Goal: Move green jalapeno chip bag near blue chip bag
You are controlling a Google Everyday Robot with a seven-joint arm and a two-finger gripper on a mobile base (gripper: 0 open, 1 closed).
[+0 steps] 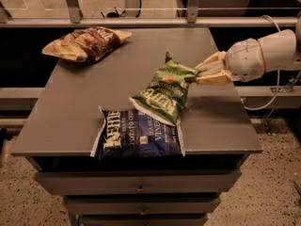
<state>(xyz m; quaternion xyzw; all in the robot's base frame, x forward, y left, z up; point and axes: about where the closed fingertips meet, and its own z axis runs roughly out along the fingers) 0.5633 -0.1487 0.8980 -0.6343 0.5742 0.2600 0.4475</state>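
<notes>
The green jalapeno chip bag [166, 91] hangs tilted over the grey table [80, 107], its lower white edge overlapping the top of the blue chip bag [138, 135]. The blue bag lies flat near the table's front edge, white lettering up. My gripper [200, 73] reaches in from the right and is opening at the green bag's upper right corner. The white arm [263, 53] extends off to the right.
A brown-and-yellow chip bag [84, 42] lies at the table's back left corner. Drawers [141, 187] sit under the tabletop. A metal rail [141, 21] runs behind the table. A cable [277, 91] hangs below the arm at the right.
</notes>
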